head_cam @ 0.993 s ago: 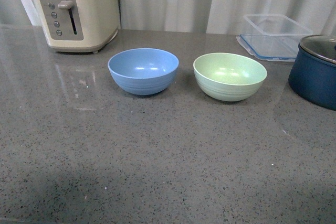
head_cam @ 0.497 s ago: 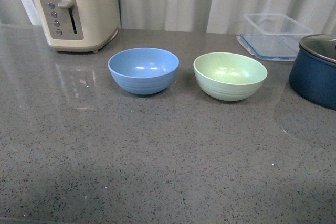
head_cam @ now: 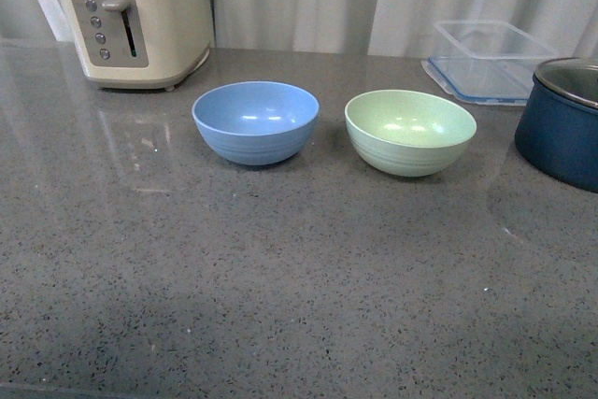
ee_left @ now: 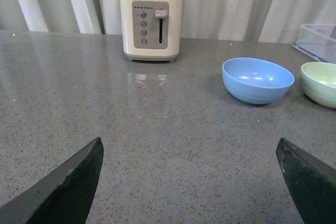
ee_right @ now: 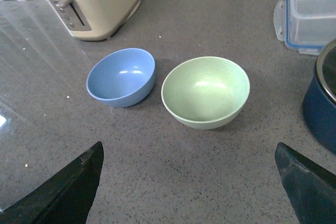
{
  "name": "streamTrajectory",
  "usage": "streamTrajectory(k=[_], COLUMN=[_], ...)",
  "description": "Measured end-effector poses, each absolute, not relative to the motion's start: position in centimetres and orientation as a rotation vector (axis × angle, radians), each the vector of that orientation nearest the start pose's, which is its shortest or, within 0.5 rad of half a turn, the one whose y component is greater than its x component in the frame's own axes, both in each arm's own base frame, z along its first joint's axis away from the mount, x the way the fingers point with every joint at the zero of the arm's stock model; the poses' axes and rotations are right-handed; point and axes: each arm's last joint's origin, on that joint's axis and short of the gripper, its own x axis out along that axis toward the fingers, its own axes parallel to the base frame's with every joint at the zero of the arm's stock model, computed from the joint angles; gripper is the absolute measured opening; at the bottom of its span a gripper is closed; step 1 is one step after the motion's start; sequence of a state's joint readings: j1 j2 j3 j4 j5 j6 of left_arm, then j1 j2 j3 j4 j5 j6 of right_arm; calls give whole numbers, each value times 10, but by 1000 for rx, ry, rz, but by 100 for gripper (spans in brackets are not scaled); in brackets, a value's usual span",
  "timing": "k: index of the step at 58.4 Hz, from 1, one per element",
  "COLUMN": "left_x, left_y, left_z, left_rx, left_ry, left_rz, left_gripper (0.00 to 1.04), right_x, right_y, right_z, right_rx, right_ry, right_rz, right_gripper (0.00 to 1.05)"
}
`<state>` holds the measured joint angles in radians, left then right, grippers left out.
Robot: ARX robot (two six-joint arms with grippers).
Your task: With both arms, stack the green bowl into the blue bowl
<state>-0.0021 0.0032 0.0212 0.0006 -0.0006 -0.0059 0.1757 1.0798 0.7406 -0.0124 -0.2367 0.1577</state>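
**Q:** Listing, biggest first?

**A:** Grey speckled counter [head_cam: 280, 306] carries everything. Cream toaster [head_cam: 140, 16], far left. Dark navy pot [head_cam: 561, 128] with lid, right edge. Clear lidded container [head_cam: 491, 63], far right, behind the pot. Then the two bowls, equal in size: blue bowl [head_cam: 255, 123] mid-counter, green bowl [head_cam: 409, 133] just to its right, near it but apart. Both are upright and empty.

**Q:** Grippers?

**A:** Left gripper [ee_left: 189, 142]: fingers spread wide, nothing between them, low over bare counter on the near left, well short of the blue bowl. Right gripper [ee_right: 189, 145]: also spread wide and empty, above the counter on the near side of the green bowl. Only a sliver of the right arm shows in the front view.

**Q:** Handling note for the green bowl?

**A:** It looks light and rigid, a thin-walled matte shell, probably plastic or similar. It is unlikely to break, and the matte finish should give fair grip. The rounded outside offers no flat face, so the rim is the likely hold — one finger inside, one outside, on the near or right edge. Being light, it may skid if nudged before the fingers close. The blue bowl could shift the same way when the green one lands — hence the second arm.
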Motion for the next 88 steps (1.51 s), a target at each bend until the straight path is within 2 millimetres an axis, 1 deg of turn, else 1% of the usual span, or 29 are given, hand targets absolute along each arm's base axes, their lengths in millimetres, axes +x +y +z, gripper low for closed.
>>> streamTrajectory(k=[4, 8, 10, 16, 20, 24, 29, 38, 43, 55, 57, 61, 63, 64, 79, 81, 84, 88], left_x=[97, 97, 97, 97, 97, 97, 97, 97, 97, 97, 97, 97, 97, 97, 97, 97, 97, 97], left_y=[0, 0, 0, 0, 0, 0, 0, 0, 0, 0, 0, 0, 0, 0, 0, 0, 0, 0], left_z=[171, 171, 171, 171, 171, 171, 171, 171, 171, 171, 171, 171, 171, 171, 171, 171, 171, 171], left_rx=[-6, -6, -6, -6, -6, -6, -6, -6, -6, -6, -6, -6, -6, -6, -6, -6, -6, -6], left_ry=[-18, -18, -18, -18, -18, -18, -18, -18, -18, -18, -18, -18, -18, -18, -18, -18, -18, -18], left_rz=[-2, -2, -2, -2, -2, -2, -2, -2, -2, -2, -2, -2, -2, -2, -2, -2, -2, -2], left_gripper=[98, 98, 98, 98, 98, 98, 98, 98, 98, 98, 98, 98, 98, 98, 98, 98, 98, 98], right_x=[266, 304, 319, 348, 363, 376, 387, 397, 402, 413, 414, 415, 416, 416, 415, 415, 414, 412], right_y=[58, 65, 67, 70, 71, 73, 74, 78, 79, 80, 80, 80, 80, 80, 83, 83, 82, 81], right_z=[280, 272, 267, 250, 239, 228, 221, 215, 207, 183, 180, 177, 177, 178, 181, 182, 185, 190], right_rx=[174, 172, 172, 168, 167, 168, 173, 164, 157, 141, 137, 137, 137, 137, 133, 133, 135, 136], right_ry=[464, 536, 569, 624, 657, 689, 720, 731, 741, 790, 797, 795, 786, 780, 762, 759, 751, 739], right_rz=[348, 277, 244, 179, 146, 111, 84, 42, 11, -52, -61, -70, -74, -72, -75, -78, -80, -79], right_gripper=[95, 95, 95, 95, 95, 95, 95, 95, 95, 94, 89, 75, 68, 63, 10, 5, 0, 1])
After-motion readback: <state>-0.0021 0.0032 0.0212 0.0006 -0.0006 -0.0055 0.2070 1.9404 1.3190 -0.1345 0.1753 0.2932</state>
